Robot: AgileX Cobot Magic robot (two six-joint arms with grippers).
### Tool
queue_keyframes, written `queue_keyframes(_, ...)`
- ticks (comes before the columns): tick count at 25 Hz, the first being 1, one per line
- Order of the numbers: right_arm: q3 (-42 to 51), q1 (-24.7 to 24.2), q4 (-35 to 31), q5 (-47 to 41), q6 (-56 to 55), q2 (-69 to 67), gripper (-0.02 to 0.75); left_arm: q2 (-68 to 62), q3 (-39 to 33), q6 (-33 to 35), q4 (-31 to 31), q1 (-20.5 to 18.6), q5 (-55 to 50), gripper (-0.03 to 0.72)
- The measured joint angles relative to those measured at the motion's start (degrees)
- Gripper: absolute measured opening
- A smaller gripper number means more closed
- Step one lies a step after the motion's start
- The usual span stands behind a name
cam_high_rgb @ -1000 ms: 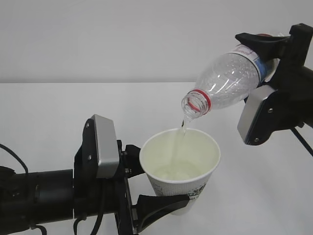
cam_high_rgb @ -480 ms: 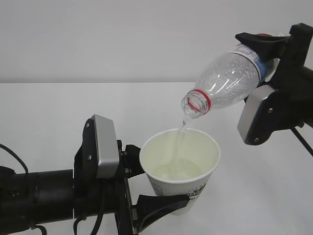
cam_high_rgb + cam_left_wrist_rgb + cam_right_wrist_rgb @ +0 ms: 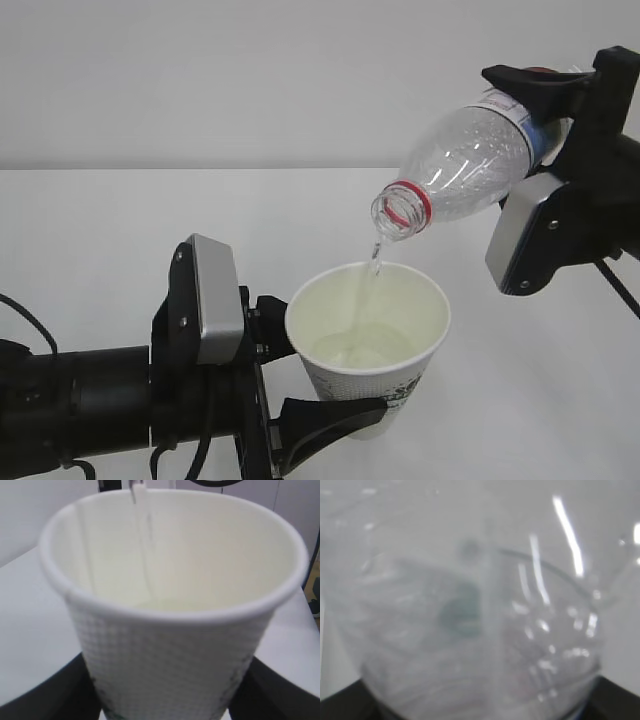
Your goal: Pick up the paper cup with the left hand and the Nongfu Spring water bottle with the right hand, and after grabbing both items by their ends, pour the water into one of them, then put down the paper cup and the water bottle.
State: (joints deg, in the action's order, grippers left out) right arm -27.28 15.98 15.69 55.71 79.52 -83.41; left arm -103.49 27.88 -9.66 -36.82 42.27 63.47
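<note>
The white paper cup (image 3: pixel 368 340) stands upright above the table, held near its base by my left gripper (image 3: pixel 310 385), whose dark fingers (image 3: pixel 325 418) close on both sides of it. In the left wrist view the paper cup (image 3: pixel 165 650) fills the frame, with my left gripper (image 3: pixel 165 700) around its foot. The Nongfu Spring water bottle (image 3: pixel 465 165) is tilted mouth-down over the cup, and my right gripper (image 3: pixel 560 120) is shut on its labelled end. A thin stream of water (image 3: pixel 368 290) falls from the red-ringed mouth into the cup, pooling faintly yellowish. The bottle's clear wall (image 3: pixel 480 630) blurs the right wrist view.
A white table (image 3: pixel 100 220) lies beneath both arms, with a plain pale wall behind. My left arm's black body (image 3: pixel 80 400) stretches in from the lower left. A dark cable (image 3: pixel 620 285) hangs by the right arm.
Both arms and both objects keep their places. Water keeps running from the bottle into the cup, in a thinner stream now.
</note>
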Motion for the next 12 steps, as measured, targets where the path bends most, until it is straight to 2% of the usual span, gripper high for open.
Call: queue_keyframes(12, 0.0, 0.0, 0.0, 0.1, 0.6, 0.0, 0.496, 0.0, 0.0, 0.0, 0.0, 0.0, 0.0, 0.492)
